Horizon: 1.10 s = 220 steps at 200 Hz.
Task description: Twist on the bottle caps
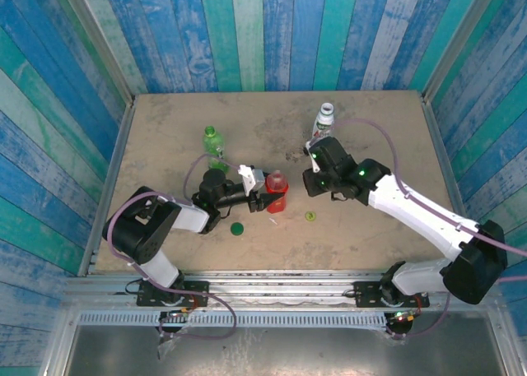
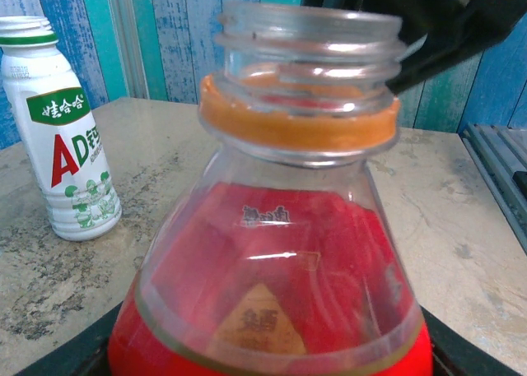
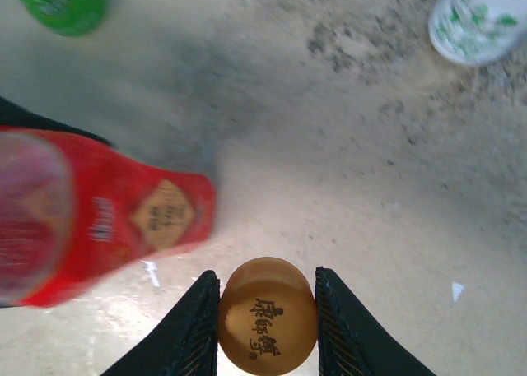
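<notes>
Red bottle (image 1: 277, 192) stands upright mid-worktop, clamped by the left gripper (image 1: 263, 191); the right gripper (image 1: 312, 178) is just beside it. Left wrist: threaded neck bare. Right wrist: fingers (image 3: 193, 327) pinch the orange cap (image 3: 268, 314), offset from the bottle; centre it level over the neck before turning.

Beige mottled stone-look tabletop (image 1: 165, 129), with dark speckled patches toward the back. Vertical wooden plank walls (image 1: 272, 30) on three sides, painted blue, teal and pale green, with a worn finish. Silver metal rail (image 1: 280, 281) along the near edge, grey metal sheet (image 1: 272, 347) below it. Even, bright light.
</notes>
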Each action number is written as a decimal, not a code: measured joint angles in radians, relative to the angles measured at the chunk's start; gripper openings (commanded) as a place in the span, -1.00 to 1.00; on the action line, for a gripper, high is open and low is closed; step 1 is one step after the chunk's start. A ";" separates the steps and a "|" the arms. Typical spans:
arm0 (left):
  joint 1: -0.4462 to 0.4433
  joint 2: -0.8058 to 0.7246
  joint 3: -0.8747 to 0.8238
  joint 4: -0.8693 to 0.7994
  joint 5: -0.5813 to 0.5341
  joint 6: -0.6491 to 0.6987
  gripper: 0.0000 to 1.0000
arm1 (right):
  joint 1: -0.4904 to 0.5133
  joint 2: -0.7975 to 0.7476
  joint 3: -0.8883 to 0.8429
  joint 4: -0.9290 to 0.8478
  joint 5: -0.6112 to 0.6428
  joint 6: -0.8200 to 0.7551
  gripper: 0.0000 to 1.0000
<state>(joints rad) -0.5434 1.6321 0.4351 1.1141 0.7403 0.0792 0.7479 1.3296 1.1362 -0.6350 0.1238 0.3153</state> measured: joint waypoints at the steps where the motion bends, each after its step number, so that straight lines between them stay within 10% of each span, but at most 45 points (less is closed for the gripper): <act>1: 0.000 0.000 0.000 0.000 0.000 0.000 0.22 | 0.002 0.000 0.003 -0.001 -0.001 0.000 -0.43; 220: 0.002 0.007 0.018 -0.029 -0.001 0.022 0.22 | 0.115 0.153 0.257 -0.014 -0.098 -0.052 -0.37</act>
<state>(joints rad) -0.5411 1.6390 0.4530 1.0847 0.7391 0.1013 0.8627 1.4822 1.3930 -0.6491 0.0254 0.2630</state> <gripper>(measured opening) 0.612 0.313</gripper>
